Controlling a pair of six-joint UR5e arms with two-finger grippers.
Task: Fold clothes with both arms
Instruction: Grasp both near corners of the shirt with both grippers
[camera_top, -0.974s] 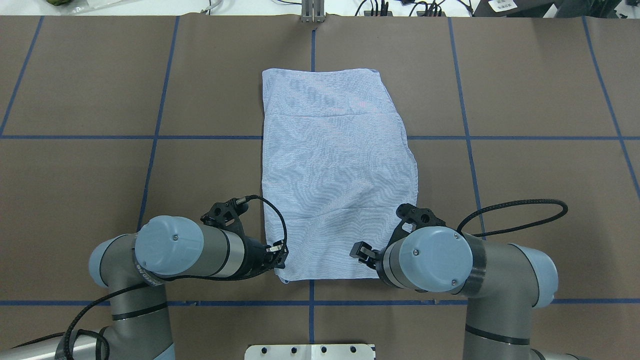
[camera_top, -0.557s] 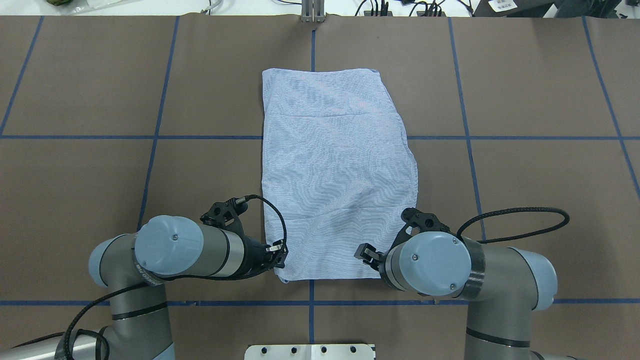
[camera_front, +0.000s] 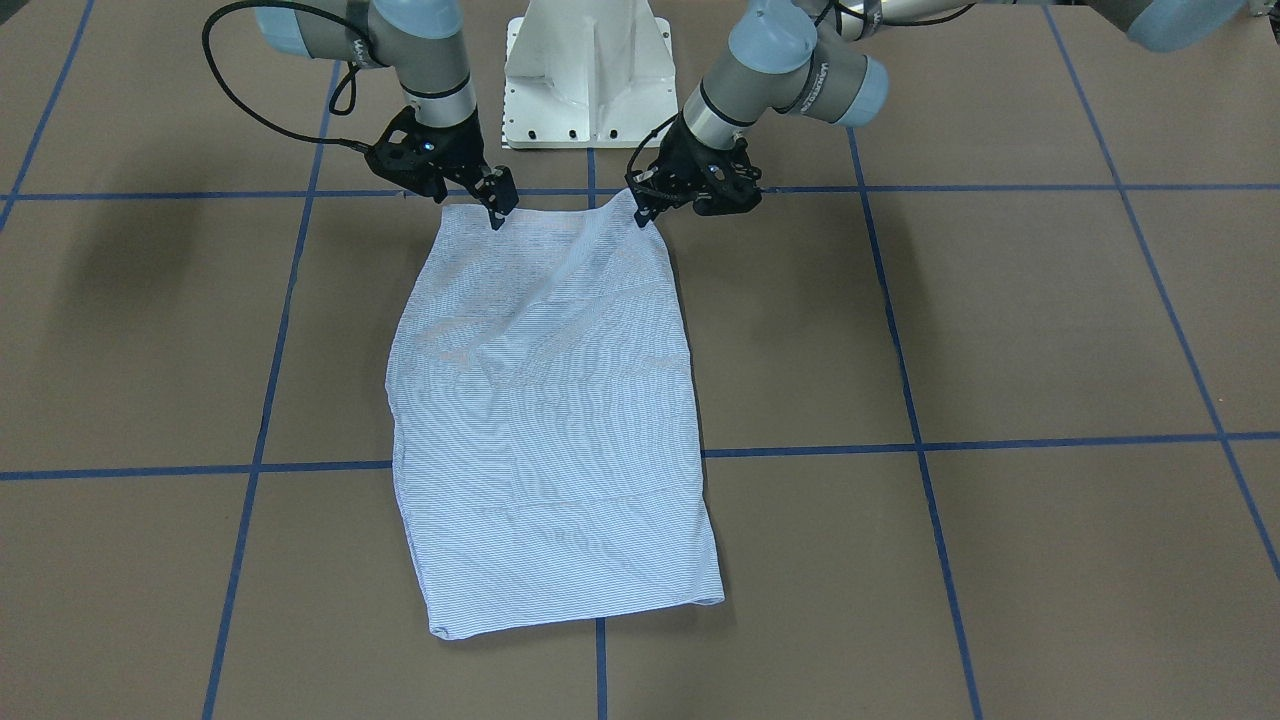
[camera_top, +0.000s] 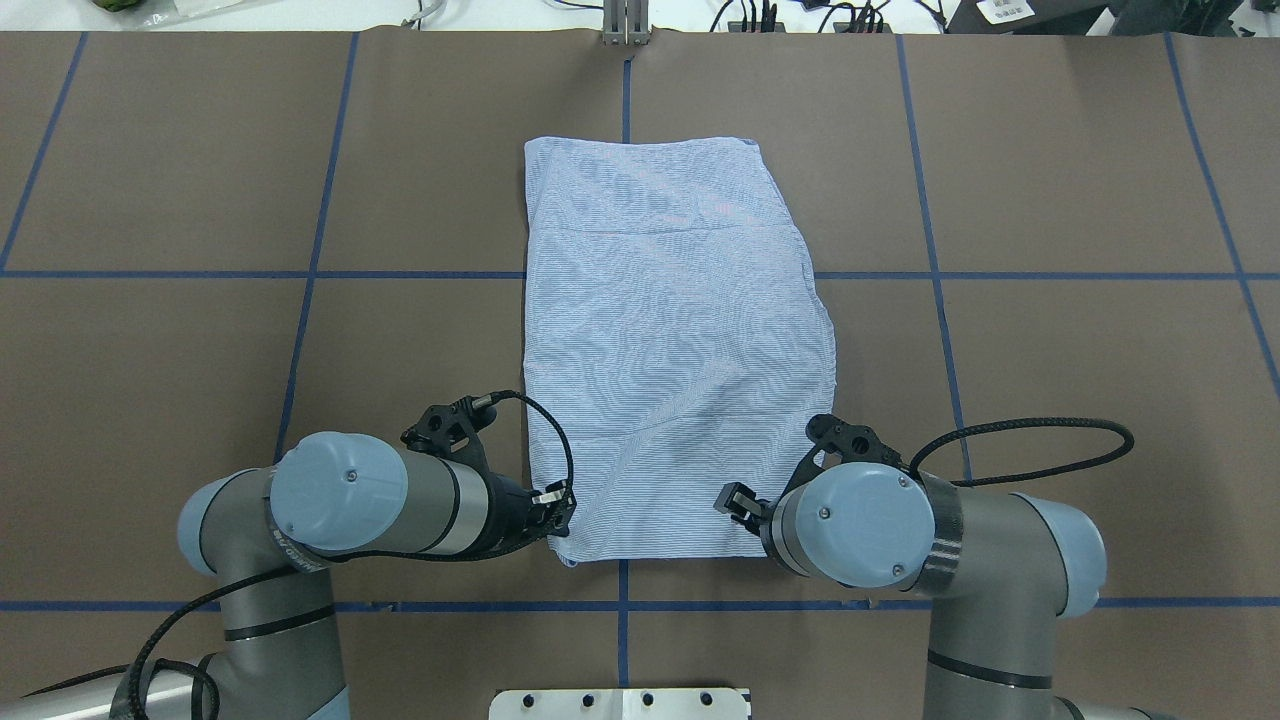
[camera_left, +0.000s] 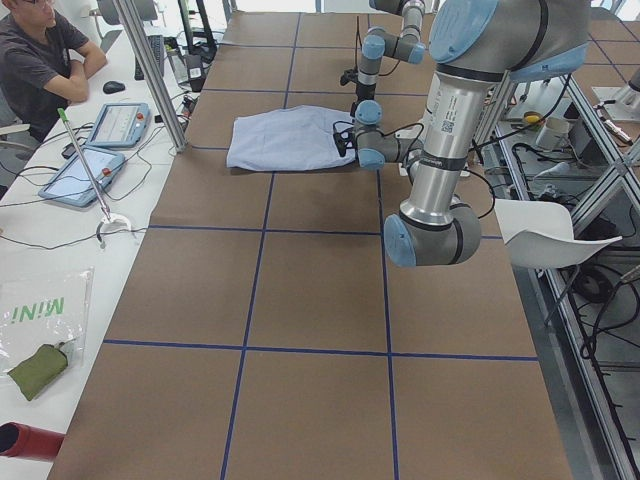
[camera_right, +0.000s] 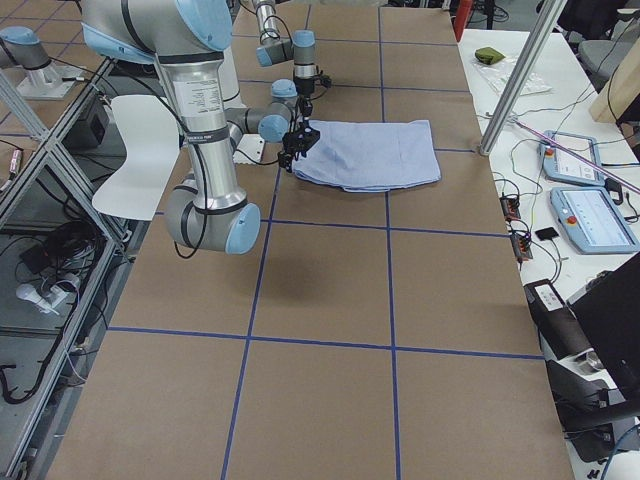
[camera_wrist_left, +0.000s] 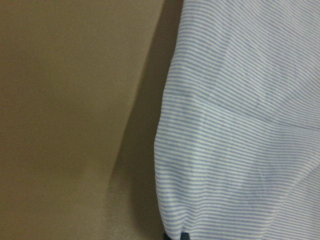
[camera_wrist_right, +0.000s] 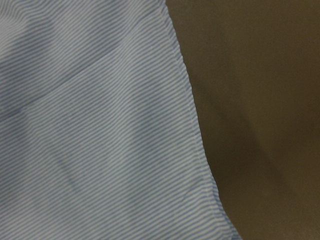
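**1. Left side.** The black two-finger left gripper is at the near left corner of the light blue, finely white-striped shirt, at the end closest to the robot. Its fingers are clenched on the cloth. The corner stands up in a small peak, and the left wrist view shows a shadow under the raised edge. This gripper has not moved in the last second.

**2. Centre.** The shirt lies lengthwise on the brown paper-covered table, already folded into one long panel. Sleeves, collar and buttons are out of sight. A diagonal ridge crosses the near end of the shirt and is more marked than a second ago.

**3. Right side.** The black two-finger right gripper is on the near hem, just inside the shirt's near right corner. Its fingers are open. Over the last second it has shifted slightly outward, toward the shirt's right edge.

**4. Meaning.** The outward shift brings the right gripper closer to the near right corner. Only the near left corner is judged secured. The next step is probably to close the right gripper on the hem, then lift it and carry it to the shirt's far end, with both arms rising together.
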